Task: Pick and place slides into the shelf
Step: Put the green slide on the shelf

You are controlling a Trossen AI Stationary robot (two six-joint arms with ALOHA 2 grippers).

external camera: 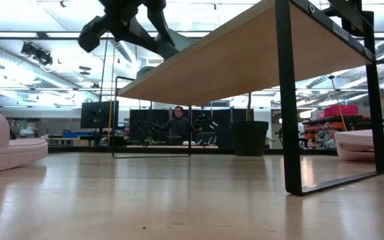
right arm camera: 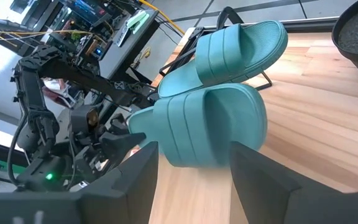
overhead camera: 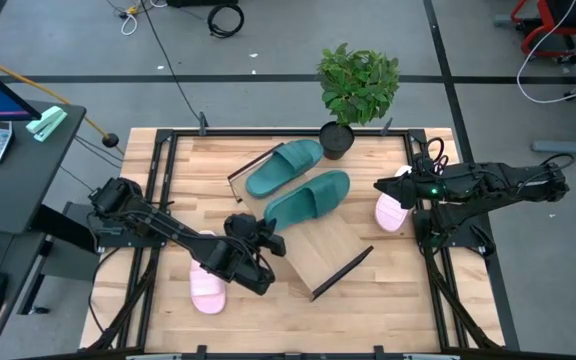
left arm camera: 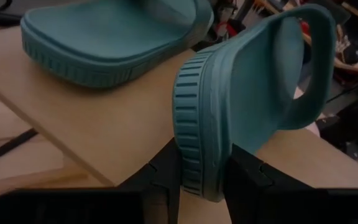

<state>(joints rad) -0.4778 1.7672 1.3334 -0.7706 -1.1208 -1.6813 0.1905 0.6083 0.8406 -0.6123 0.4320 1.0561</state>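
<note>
Left gripper [left arm camera: 205,180] of mine is clamped on the heel edge of a dark teal foam slide [left arm camera: 247,99], held tilted over the long light-wood shelf board [overhead camera: 320,250] w/ black end bars, centre table. Second teal slide [overhead camera: 284,166] sits far-left on same board. Right gripper [right arm camera: 191,180] hovers right of shelf, fingers apart, nothing held. Pale pink slides: one [overhead camera: 206,287] near-left, one [overhead camera: 394,208] right, both on tabletop. Black pot [overhead camera: 336,139] holds leafy green plant [overhead camera: 359,83], far side.

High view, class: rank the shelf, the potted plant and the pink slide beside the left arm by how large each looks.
1. The shelf, though the teal slides cover part of it.
2. The potted plant, foliage and pot together.
3. The pink slide, partly hidden by the arm.
</note>
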